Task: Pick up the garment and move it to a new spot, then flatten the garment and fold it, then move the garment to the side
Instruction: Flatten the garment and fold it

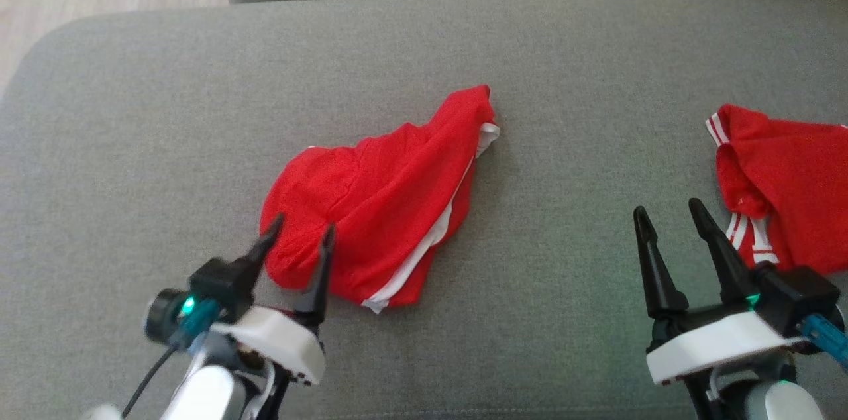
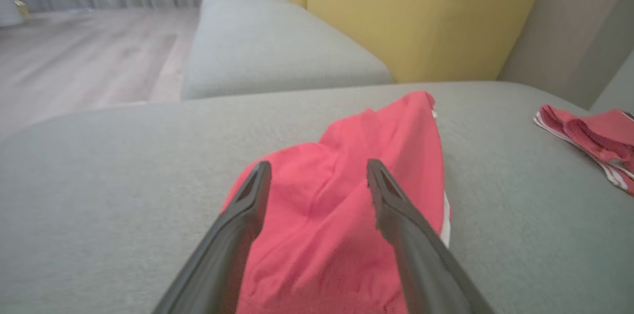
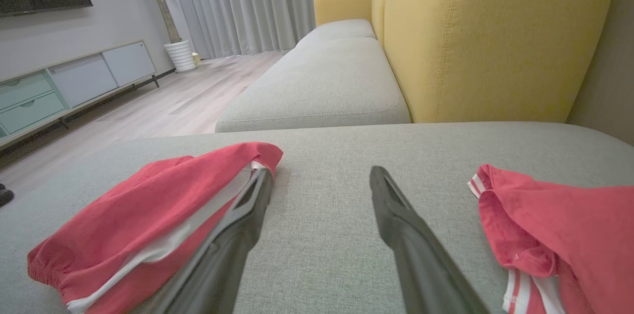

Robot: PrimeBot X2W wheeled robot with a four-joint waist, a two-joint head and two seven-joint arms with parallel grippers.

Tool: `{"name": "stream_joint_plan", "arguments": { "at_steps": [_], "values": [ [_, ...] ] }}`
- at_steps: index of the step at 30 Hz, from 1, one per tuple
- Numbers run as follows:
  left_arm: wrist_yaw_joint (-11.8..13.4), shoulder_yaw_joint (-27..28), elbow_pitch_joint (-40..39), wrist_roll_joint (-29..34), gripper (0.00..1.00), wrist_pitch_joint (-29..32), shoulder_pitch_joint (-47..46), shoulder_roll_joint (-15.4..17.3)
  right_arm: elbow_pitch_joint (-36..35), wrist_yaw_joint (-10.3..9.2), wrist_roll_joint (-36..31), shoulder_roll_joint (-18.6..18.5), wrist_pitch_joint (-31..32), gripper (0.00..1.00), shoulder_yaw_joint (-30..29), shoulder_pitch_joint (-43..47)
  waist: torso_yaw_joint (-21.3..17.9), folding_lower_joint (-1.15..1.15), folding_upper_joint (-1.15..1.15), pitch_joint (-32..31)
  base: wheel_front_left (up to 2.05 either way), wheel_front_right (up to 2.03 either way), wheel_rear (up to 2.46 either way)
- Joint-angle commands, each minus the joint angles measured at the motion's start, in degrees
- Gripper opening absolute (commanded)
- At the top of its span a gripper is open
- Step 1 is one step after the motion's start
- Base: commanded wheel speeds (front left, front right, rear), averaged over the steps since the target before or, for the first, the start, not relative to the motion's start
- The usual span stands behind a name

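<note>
Red shorts (image 1: 391, 188) lie crumpled mid grey sofa cushion (image 1: 165, 108), loose, in no container; left gripper (image 1: 303, 224) at their near edge, jaws wide, empty. Right gripper (image 1: 668, 208) wide too, over bare cushion beside a second red garment (image 1: 788, 181). Risk: shallow pinch catches one layer and slips; right could snag the wrong piece.

the garment (image 1: 377, 201) is bright red, thin fabric with a white stripe along one edge and a bit of white showing at its far tip. it lies rumpled on the grey cushion (image 1: 199, 108), close to the cushion's middle and a little to its left. the heap is a loose wedge: a broad, rounded, puffed-up end toward the cushion's near edge, narrowing to a point toward the far edge. soft folds cross its top, and its near hem looks gathered.
</note>
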Motion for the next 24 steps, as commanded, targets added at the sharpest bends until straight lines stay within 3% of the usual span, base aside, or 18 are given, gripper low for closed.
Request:
{"name": "stream_joint_plan", "arguments": {
  "at_steps": [1,5,10,11,12,17,24],
  "values": [
    [-0.5,1.6,-0.6,-0.5,1.0,0.7,-2.9,0.3,-2.1,-0.05,0.4,-0.2,-0.1,1.0,1.5,-2.8,-0.3,0.0,0.0,0.6,0.0,0.0,0.0],
    [-3.1,0.4,5.9,-2.7,1.0,4.4,-5.6,-0.5,-1.7,-0.05,0.5,-0.2,-0.2,1.0,2.0,-3.7,-1.2,0.0,0.0,2.1,0.0,0.0,0.0],
    [-3.7,0.6,11.5,-4.1,1.0,6.2,-7.7,-0.8,-1.2,-0.05,0.9,-0.2,-0.5,1.0,2.0,-4.2,-2.0,0.0,0.0,3.0,0.0,0.0,0.0],
    [-3.7,0.6,12.1,-4.1,0.56,6.0,-8.1,-0.8,-1.1,-0.05,1.0,-0.2,-0.6,1.0,1.9,-4.2,-2.1,0.0,0.0,3.1,0.0,0.0,0.0],
    [-3.8,0.7,12.4,-4.2,0.0,5.6,-8.3,-0.8,-1.0,-0.05,1.1,-0.2,-0.7,1.0,1.9,-4.2,-2.1,0.0,0.0,3.2,0.0,0.0,0.0],
    [-4.0,1.2,11.6,-4.6,0.0,3.8,-8.5,-0.5,-0.7,-0.05,1.5,-0.2,-1.0,1.0,1.8,-4.2,-1.9,0.0,0.0,3.3,0.0,0.0,0.0],
    [-3.1,2.1,3.0,-4.2,0.0,3.6,-8.7,1.4,-0.6,-0.05,2.3,-0.2,-1.0,1.0,1.6,-4.5,-1.2,0.0,0.0,3.8,0.0,0.0,0.0]
  ]
}}
